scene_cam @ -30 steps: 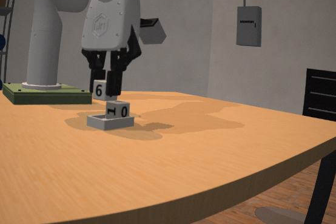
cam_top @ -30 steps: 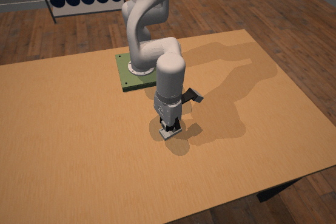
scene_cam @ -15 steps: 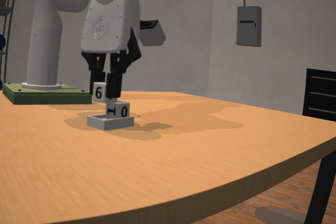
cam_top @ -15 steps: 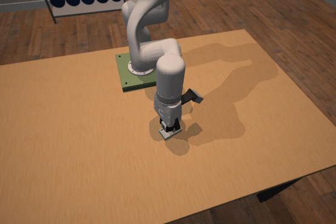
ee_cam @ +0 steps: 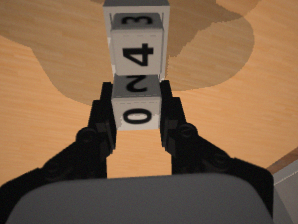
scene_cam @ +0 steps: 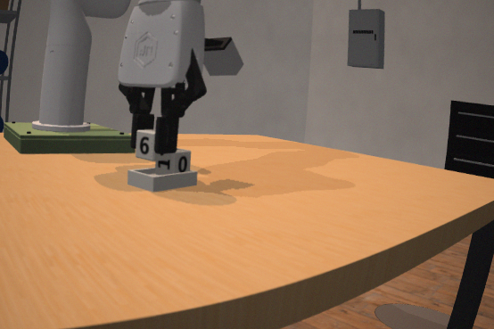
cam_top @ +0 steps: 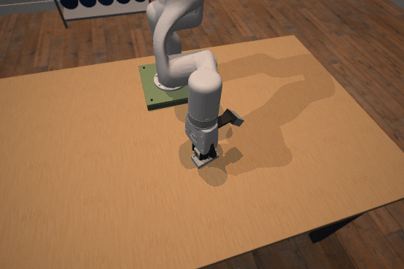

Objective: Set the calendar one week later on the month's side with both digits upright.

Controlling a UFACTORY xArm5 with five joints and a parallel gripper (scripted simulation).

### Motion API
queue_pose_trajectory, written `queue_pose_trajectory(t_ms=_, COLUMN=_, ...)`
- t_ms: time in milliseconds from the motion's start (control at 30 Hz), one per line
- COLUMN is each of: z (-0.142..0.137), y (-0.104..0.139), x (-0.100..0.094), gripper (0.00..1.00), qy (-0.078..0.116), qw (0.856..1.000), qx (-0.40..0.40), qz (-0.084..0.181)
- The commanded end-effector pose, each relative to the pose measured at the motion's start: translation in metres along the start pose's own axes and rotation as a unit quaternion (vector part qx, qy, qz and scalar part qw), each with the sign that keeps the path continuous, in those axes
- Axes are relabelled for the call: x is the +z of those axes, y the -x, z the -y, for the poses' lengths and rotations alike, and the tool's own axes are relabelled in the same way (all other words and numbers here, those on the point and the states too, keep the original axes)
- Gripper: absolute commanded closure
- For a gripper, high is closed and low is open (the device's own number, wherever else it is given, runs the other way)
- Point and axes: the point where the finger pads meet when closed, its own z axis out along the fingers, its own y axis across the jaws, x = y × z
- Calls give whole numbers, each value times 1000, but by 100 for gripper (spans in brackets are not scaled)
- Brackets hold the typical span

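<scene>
From my station I have the claw [cam_top: 205, 155] [scene_cam: 153, 141] [ee_cam: 137, 96] pointing down over the desk [cam_top: 109, 184] [scene_cam: 223, 243] [ee_cam: 30, 95], its fingers drawn in on opposite sides of one cube, which I'm holding up off the tray floor. This held cube [scene_cam: 144, 151] [ee_cam: 137, 110] shows a 6 in the exterior view, upright as seen there. The wrist view gives me a 2 and a 0 on two other faces, both turned sideways in that picture.

The tray [cam_top: 200, 163] [scene_cam: 176, 181] [ee_cam: 165, 25] sits flat on the desk, below the claw. The second cube [scene_cam: 180, 165] [ee_cam: 142, 50] stands in its right part in the exterior view, beside the bare left part. There I read a 1 lying on its side on one face and an upright 0 on the next. From the wrist, a 4 and a 3 show on this cube, again sideways.

So the cubes are at different heights: mine is raised, the other is down in the tray. I can't tell from here which tray side bears the month's name.

The arm [cam_top: 204, 100] [scene_cam: 67, 69] rises from a green base [cam_top: 149, 106] [scene_cam: 20, 138] at the far side of the desk, beyond the tray.
</scene>
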Motion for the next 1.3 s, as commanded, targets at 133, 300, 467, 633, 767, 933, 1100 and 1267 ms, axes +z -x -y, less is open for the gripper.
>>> queue_pose_trajectory(t_ms=133, z=-1, y=0, x=4, gripper=71, qy=2, qw=1000, qx=0, qz=0)
queue_pose_trajectory(t_ms=300, z=-1, y=0, x=7, gripper=71, qy=2, qw=1000, qx=0, qz=0)
queue_pose_trajectory(t_ms=467, z=-1, y=0, x=9, gripper=71, qy=2, qw=1000, qx=0, qz=0)
queue_pose_trajectory(t_ms=633, z=-1, y=0, x=10, gripper=71, qy=2, qw=1000, qx=0, qz=0)
queue_pose_trajectory(t_ms=767, z=-1, y=0, x=10, gripper=71, qy=2, qw=1000, qx=0, qz=0)
queue_pose_trajectory(t_ms=933, z=-1, y=0, x=10, gripper=71, qy=2, qw=1000, qx=0, qz=0)
queue_pose_trajectory(t_ms=1100, z=-1, y=0, x=10, gripper=71, qy=2, qw=1000, qx=0, qz=0)
queue_pose_trajectory(t_ms=1267, z=-1, y=0, x=10, gripper=71, qy=2, qw=1000, qx=0, qz=0)
